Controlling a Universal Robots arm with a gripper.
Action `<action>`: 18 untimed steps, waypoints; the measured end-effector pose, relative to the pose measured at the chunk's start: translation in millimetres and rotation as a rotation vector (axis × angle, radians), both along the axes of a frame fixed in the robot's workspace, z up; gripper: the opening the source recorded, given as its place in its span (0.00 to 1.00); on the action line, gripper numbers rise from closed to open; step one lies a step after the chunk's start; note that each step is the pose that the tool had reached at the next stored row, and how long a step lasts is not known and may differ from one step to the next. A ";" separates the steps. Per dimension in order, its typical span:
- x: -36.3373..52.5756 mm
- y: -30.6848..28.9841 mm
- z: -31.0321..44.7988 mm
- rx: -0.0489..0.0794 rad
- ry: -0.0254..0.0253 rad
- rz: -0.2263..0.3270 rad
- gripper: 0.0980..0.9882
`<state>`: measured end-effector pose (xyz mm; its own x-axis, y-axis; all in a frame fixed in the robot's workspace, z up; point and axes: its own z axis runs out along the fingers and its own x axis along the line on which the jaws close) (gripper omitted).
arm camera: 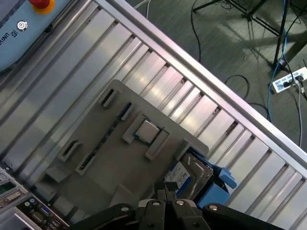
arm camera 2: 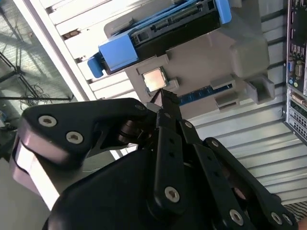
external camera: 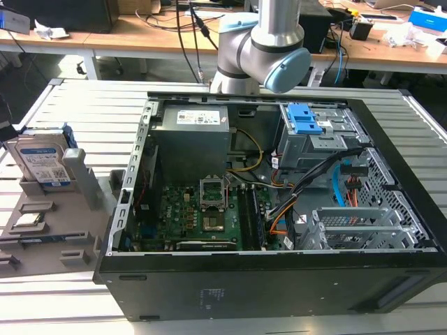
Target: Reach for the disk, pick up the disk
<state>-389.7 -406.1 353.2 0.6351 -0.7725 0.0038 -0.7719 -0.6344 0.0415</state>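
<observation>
Exterior view: the disk (external camera: 43,162) stands at nine o'clock. The gripper (arm camera 2: 162,97) is reaching, hovers near it, closed and empty; grabbing needs it open.

This looks like a robotics lab or tech workshop. A robot arm (external camera: 262,49) stands over an opened computer tower (external camera: 244,286) on a slatted aluminium bench (external camera: 77,105). Wooden desks (external camera: 147,31) behind hold cables and gear, and a power strip (arm camera: 289,80) lies on the grey floor.

Silver disk (external camera: 43,162) in blue frame.
Standing upright on edge in grey holder (external camera: 49,230), at exterior view's left.
</observation>
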 end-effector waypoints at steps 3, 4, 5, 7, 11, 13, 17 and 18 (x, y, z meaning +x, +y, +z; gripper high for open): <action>0.0 0.0 -0.1 -0.001 0.0000 -0.057 0.01; 0.0 0.0 -0.1 -0.002 -0.0001 -0.068 0.01; 0.0 0.0 -0.1 -0.002 0.0000 -0.089 0.01; 0.0 0.0 -0.1 -0.002 0.0001 -0.121 0.01; 0.0 0.0 -0.2 -0.004 0.0001 -0.204 0.01; 0.0 0.0 -0.3 -0.004 0.0000 -0.238 0.01; 0.0 0.0 -0.4 -0.005 0.0001 -0.299 0.01; 0.0 0.0 -0.4 -0.005 0.0001 -0.315 0.01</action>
